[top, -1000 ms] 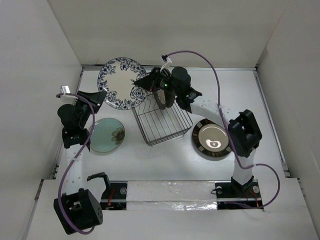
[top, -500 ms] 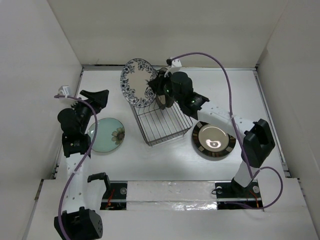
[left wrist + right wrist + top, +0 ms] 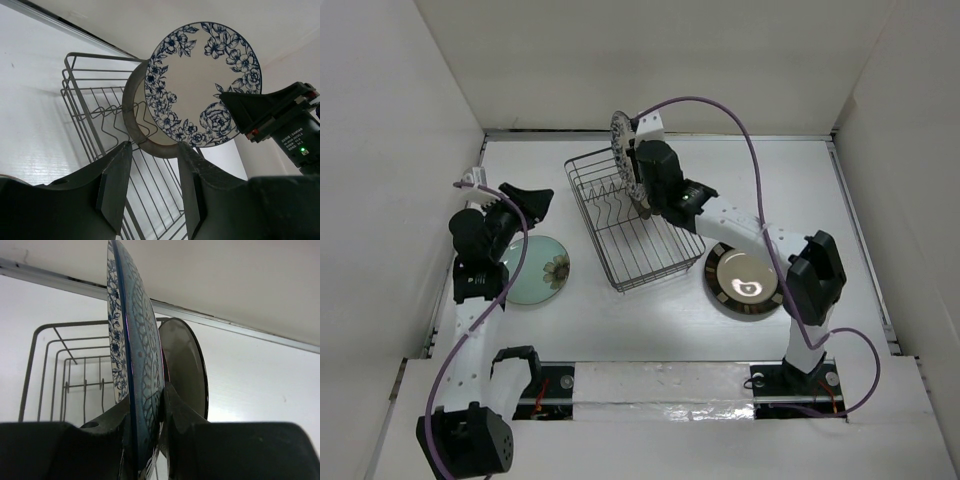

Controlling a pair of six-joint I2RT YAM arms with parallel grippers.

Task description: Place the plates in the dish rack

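Note:
My right gripper point(image 3: 638, 168) is shut on the lower rim of the blue-floral plate point(image 3: 619, 138) and holds it upright and edge-on over the far end of the dish rack point(image 3: 638, 240). In the right wrist view the plate point(image 3: 134, 365) stands between the fingers, close beside a dark-rimmed cream plate point(image 3: 186, 365) standing in the rack point(image 3: 55, 360). My left gripper point(image 3: 528, 200) is open and empty, left of the rack, facing both plates point(image 3: 205, 80). The pale green plate point(image 3: 535, 268) lies flat below it. The black gold-marked plate point(image 3: 748, 278) lies right of the rack.
White walls enclose the table on three sides; the back wall is close behind the held plate. The right arm's purple cable point(image 3: 720, 108) arcs over the back right. The rack's wire tines point(image 3: 107, 117) stand free on its left part.
My right gripper has turned the blue-floral plate from flat at the back left to upright and carried it right, over the rack's far end. My left gripper has shifted slightly right.

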